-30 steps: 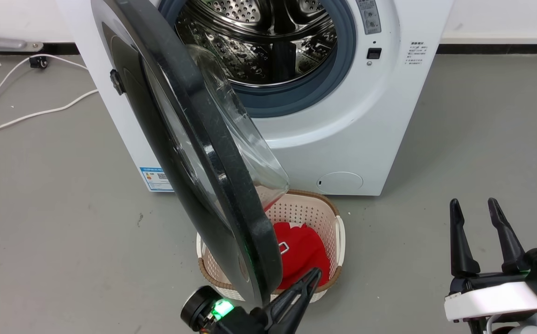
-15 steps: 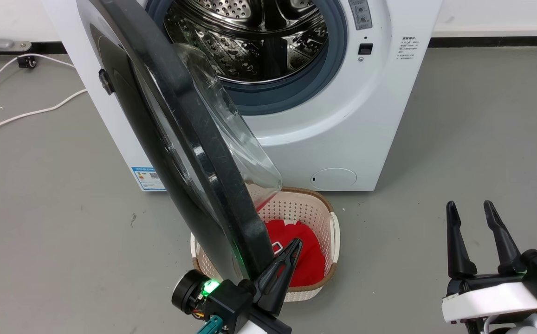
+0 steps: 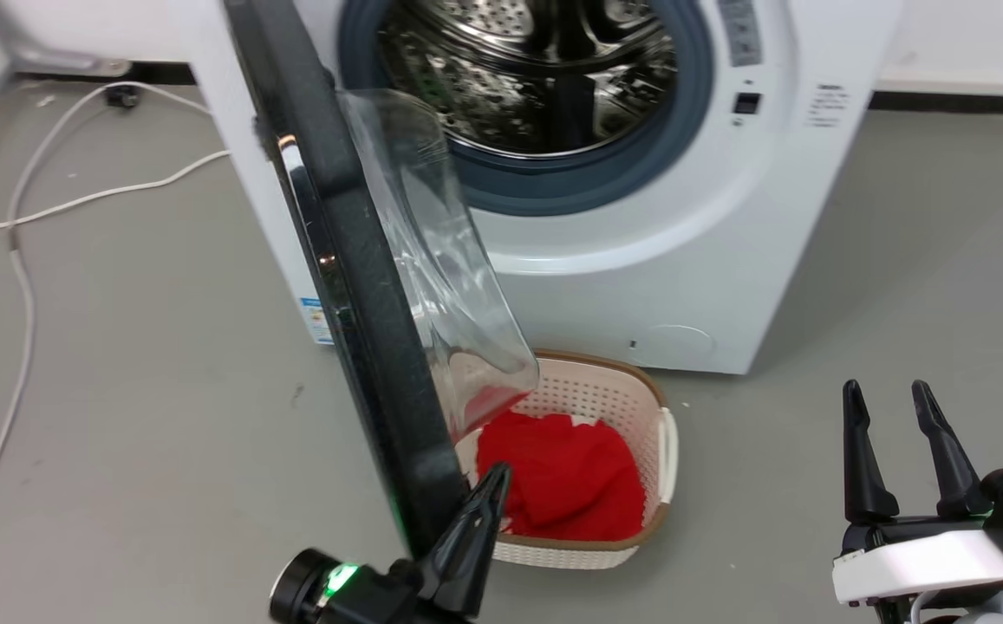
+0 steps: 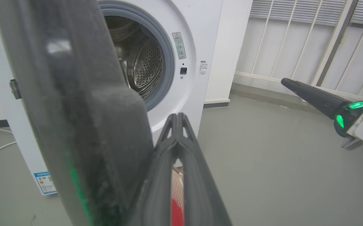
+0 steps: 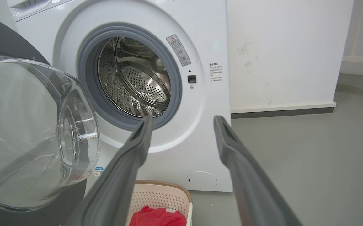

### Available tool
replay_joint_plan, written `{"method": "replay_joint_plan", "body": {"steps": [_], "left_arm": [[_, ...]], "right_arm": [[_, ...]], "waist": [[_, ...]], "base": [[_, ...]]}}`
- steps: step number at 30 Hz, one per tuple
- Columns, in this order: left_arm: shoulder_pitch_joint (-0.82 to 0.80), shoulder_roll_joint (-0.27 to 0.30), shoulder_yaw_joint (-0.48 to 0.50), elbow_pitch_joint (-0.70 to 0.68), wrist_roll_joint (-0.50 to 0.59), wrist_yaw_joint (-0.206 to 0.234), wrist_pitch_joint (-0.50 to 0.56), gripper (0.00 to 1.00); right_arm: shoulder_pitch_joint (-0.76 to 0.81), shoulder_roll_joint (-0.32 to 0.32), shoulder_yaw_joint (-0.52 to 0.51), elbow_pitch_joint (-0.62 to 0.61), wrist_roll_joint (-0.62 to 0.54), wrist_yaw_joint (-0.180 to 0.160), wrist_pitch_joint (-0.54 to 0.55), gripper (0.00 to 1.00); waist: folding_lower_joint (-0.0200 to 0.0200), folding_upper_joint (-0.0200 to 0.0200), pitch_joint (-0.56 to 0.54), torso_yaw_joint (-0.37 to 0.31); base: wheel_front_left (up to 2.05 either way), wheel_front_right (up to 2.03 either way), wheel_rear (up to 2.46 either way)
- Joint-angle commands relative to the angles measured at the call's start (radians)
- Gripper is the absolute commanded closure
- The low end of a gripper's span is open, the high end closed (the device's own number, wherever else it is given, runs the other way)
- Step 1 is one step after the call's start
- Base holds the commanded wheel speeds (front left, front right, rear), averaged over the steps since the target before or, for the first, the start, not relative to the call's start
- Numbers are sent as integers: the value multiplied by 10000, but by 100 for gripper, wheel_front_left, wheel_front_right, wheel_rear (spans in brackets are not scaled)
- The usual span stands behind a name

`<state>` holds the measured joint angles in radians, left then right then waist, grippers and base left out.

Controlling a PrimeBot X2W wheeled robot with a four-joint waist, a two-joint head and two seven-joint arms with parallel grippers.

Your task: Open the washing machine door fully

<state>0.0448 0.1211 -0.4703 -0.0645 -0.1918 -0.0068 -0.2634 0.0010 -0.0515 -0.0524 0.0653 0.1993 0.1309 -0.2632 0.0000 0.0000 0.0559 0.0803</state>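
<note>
Black-rimmed washing machine door point(image 3: 361, 286) stands swung well out from the front of the washing machine point(image 3: 640, 277).
Left tool point(image 3: 494, 477) reaches up from low in front of the machine. Its two fingers point(image 4: 197, 188) are pressed together with nothing between them, just beside the door's lower edge on the glass-bowl side; whether they touch it is unclear. Right tool point(image 3: 887, 390) sits well off the machine's right front, fingers spread wide and empty, pointing toward the machine.

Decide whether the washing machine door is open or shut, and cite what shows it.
Open. The washing machine door stands swung out from the washing machine, its glass bowl clear of the exposed steel drum.
</note>
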Motion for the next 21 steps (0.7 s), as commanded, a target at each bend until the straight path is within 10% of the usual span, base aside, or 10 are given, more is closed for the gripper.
{"method": "replay_joint_plan", "body": {"steps": [1,21], "left_arm": [[278,173,240,-108,8,122,-13,100],[1133,444,2203,-744,230,817,-15,100]], "right_arm": [[54,24,-48,0,-5,-3,-21,0],[-68,19,5,87,-18,-5,27,0]], "waist": [[0,0,-65,487],[0,0,77,2794]], "base": [[0,0,0],[0,0,0]]}}
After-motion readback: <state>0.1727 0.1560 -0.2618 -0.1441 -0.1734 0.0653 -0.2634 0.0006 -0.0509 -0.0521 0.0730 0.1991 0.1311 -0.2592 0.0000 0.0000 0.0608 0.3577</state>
